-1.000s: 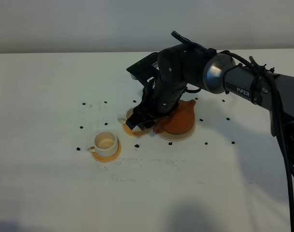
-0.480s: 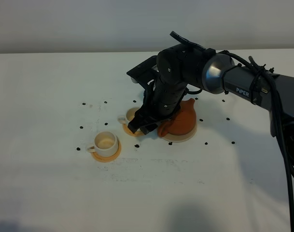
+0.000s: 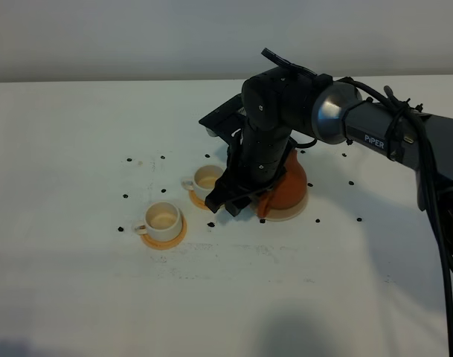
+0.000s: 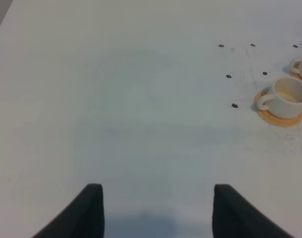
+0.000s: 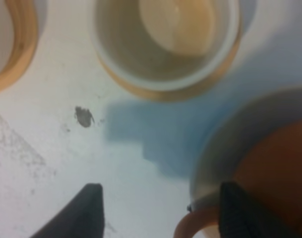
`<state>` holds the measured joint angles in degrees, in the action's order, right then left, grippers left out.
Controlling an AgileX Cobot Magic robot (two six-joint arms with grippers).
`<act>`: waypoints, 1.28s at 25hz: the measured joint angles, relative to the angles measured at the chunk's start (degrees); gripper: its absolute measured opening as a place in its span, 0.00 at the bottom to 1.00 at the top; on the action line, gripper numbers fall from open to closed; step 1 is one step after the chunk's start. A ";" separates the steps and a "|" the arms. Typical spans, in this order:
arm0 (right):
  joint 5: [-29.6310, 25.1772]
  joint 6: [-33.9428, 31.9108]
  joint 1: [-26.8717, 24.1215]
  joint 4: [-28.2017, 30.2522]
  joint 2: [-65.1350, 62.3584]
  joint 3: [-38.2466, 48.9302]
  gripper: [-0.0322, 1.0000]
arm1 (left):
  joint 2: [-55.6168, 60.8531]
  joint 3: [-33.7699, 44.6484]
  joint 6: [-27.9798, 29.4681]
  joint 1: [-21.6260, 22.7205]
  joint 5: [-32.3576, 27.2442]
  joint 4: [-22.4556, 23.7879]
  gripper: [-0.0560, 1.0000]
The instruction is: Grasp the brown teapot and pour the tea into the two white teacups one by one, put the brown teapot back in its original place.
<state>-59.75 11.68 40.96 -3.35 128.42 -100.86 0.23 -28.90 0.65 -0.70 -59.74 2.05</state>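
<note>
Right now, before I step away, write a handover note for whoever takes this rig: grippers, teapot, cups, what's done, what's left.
Left gripper: open, empty, over bare table.
Right gripper: jaws wide, low beside the brown teapot, its loop handle between the fingers; no clear grip.
Teapot: sitting on the cream saucer.
Teacups: near cup and far cup on orange coasters, both showing pale tea.
Done: both pours, apparently; pot on its saucer.
Left: probably just lift the right arm clear.
</note>
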 joint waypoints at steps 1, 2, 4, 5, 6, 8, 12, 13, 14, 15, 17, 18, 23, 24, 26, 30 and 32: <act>-0.44 0.00 0.00 0.12 -0.11 0.00 0.51 | 0.00 0.00 0.00 0.00 0.00 0.00 0.53; -0.97 0.00 0.00 0.44 -0.25 0.06 0.51 | 0.00 0.00 0.00 0.00 0.00 0.00 0.53; -1.85 0.00 0.00 0.94 -0.36 0.18 0.51 | 0.00 0.00 0.00 0.00 0.00 0.00 0.53; -2.05 0.00 0.00 1.19 -0.36 0.18 0.51 | 0.00 0.00 0.00 0.00 0.00 0.00 0.53; -2.29 0.00 0.00 1.31 -0.42 0.18 0.51 | 0.00 0.00 0.00 0.00 0.00 0.00 0.53; -2.87 0.00 0.00 1.58 -0.48 0.18 0.51 | 0.00 0.00 0.00 0.00 0.00 0.00 0.53; -3.94 0.07 0.00 1.90 -0.48 0.26 0.51 | 0.00 0.00 0.00 0.00 0.00 0.00 0.53; -4.20 0.07 0.00 1.95 -0.48 0.26 0.51 | 0.00 0.00 0.00 0.00 0.00 0.00 0.53; -4.33 0.07 0.00 2.01 -0.48 0.26 0.51 | 0.00 0.00 0.00 0.00 0.00 0.00 0.53; -4.54 0.07 0.00 2.01 -0.48 0.26 0.51 | 0.00 0.00 0.00 0.00 0.00 0.00 0.53; -4.83 0.26 0.00 2.12 -0.48 0.26 0.51 | 0.00 0.00 0.00 0.00 0.00 0.00 0.53; -4.89 0.33 -0.05 2.12 -0.48 0.26 0.51 | 0.00 0.00 0.00 0.00 0.00 0.00 0.53; -5.37 0.51 -0.10 2.18 -0.48 0.26 0.51 | 0.00 0.00 0.00 0.00 0.00 0.00 0.53; -5.55 0.55 -0.10 2.18 -0.48 0.26 0.51 | 0.00 0.00 0.00 0.00 0.00 0.00 0.53; -5.69 0.62 -0.10 2.30 -0.48 0.26 0.51 | 0.00 0.00 0.00 0.00 0.00 0.00 0.53; -6.38 0.62 -0.10 2.62 -0.48 0.26 0.51 | 0.00 0.00 0.00 0.00 0.00 0.00 0.53; -6.64 0.68 -0.10 2.69 -0.48 0.26 0.51 | 0.00 0.00 0.00 0.00 0.00 0.00 0.53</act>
<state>-66.39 12.36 40.86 -0.66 127.94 -100.60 0.23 -28.90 0.65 -0.70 -59.74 2.05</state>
